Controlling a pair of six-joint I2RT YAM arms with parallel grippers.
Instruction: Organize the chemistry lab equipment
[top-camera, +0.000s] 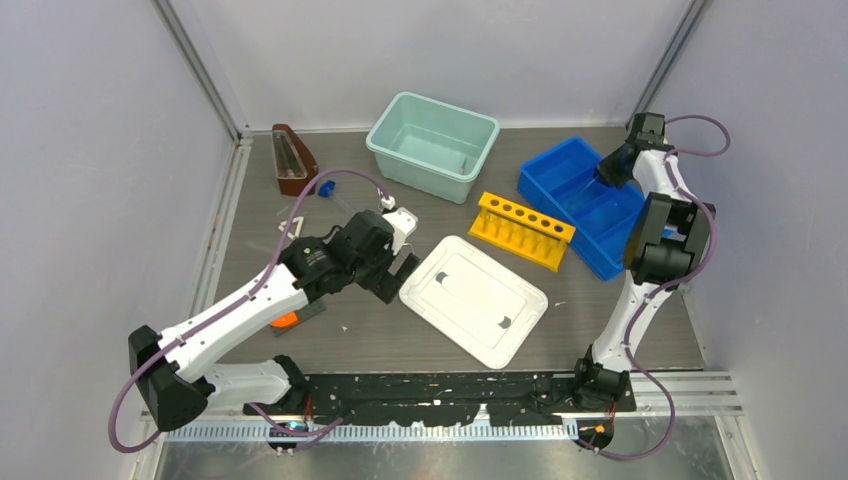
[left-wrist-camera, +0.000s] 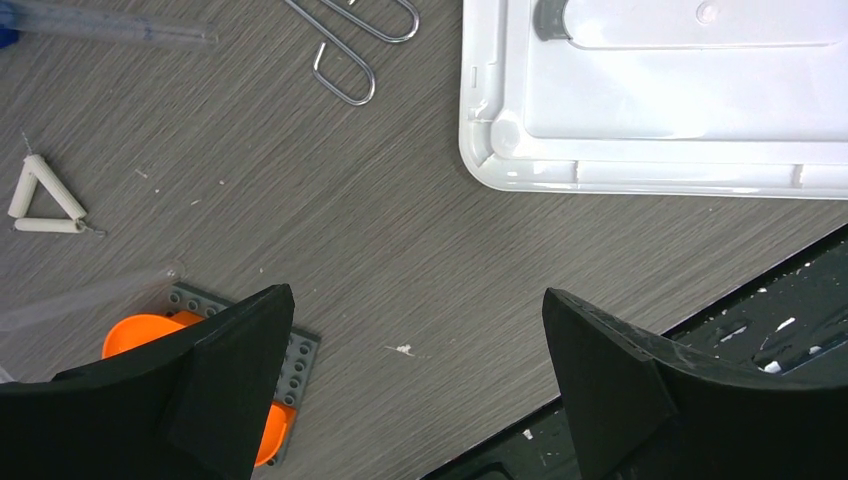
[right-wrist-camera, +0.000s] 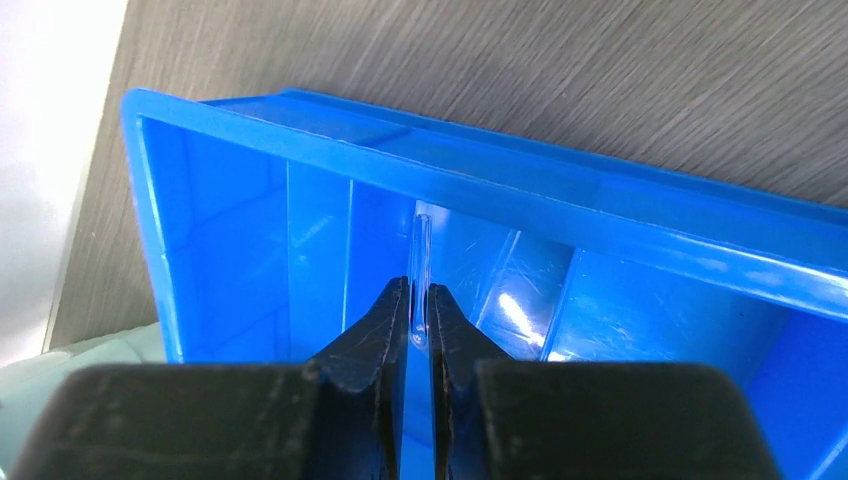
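While my right pincer (right-wrist-camera: 420, 305) pinches a thin clear glass rod (right-wrist-camera: 421, 245) over the blue bin (right-wrist-camera: 620, 215), my left pincer (left-wrist-camera: 418, 320) hangs wide open above the table (left-wrist-camera: 400, 230), holding nothing.

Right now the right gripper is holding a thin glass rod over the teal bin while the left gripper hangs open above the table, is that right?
One detail is off: the right gripper is over the blue bin, as the right wrist view shows. The rest holds: it grips the glass rod, and the left gripper hangs open above the table.
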